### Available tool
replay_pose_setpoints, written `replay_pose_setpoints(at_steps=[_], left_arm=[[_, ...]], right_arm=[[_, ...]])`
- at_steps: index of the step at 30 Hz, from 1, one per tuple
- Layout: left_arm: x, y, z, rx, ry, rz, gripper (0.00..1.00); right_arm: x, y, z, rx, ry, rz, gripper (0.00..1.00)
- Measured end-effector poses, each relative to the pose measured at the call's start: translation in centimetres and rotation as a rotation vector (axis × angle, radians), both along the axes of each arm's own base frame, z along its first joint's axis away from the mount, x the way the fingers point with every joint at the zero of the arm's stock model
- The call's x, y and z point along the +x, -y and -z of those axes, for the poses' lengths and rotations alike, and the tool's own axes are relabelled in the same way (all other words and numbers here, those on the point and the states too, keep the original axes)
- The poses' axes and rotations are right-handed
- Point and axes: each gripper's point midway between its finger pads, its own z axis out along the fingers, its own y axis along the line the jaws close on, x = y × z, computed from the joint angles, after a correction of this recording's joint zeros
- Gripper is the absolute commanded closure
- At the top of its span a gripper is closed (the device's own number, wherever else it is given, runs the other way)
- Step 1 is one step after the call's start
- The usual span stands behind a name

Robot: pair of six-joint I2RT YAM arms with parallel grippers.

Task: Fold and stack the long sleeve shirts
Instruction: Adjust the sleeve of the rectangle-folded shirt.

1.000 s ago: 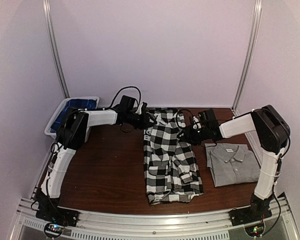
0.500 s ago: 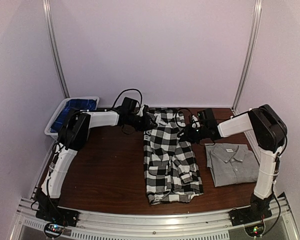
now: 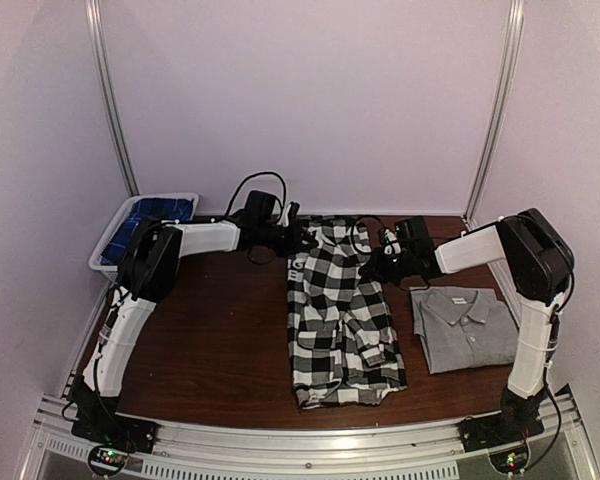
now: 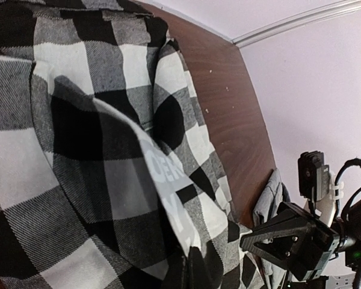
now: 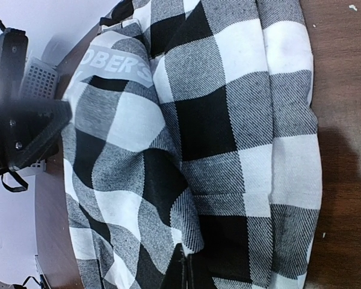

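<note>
The black-and-white checked shirt [image 3: 338, 318] lies lengthwise on the middle of the table, folded into a long strip. Its far end, with white lettering [image 5: 117, 65], is bunched up. My left gripper [image 3: 298, 240] is shut on the far left corner of that end; in the left wrist view the checked shirt [image 4: 96, 138] fills the left and middle of the frame and my left gripper [image 4: 191, 268] pinches a fold. My right gripper [image 3: 371, 264] is shut on the far right edge, and in its own view my right gripper [image 5: 188, 270] clamps a ridge of the checked shirt [image 5: 228, 120]. The grey collared shirt [image 3: 467, 328] lies folded at the right.
A white basket [image 3: 120, 232] holding blue cloth stands at the back left corner. Bare brown tabletop [image 3: 215, 320] stretches left of the checked shirt. The right arm's links pass just behind the grey shirt. Metal posts and pale walls close in the back.
Both grippers have gone from partly open to shut on the far end of the checked shirt. The arms have shifted only slightly.
</note>
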Motion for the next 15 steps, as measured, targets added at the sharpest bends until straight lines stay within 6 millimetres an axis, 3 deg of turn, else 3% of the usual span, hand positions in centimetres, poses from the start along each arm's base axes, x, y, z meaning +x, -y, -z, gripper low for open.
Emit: replay_pose_setpoints(at_steps=[8, 15], left_arm=[[1.3, 0.2, -1.5, -0.018, 0.054, -0.027, 1.00], [2.1, 0.2, -0.1, -0.010, 0.051, -0.039, 1.00]], right_arm=[[0.2, 0.6, 0.4, -0.036, 0.001, 0.024, 1.00], [0.8, 1.8, 0.6, -0.059, 0.005, 0.065, 1.00]])
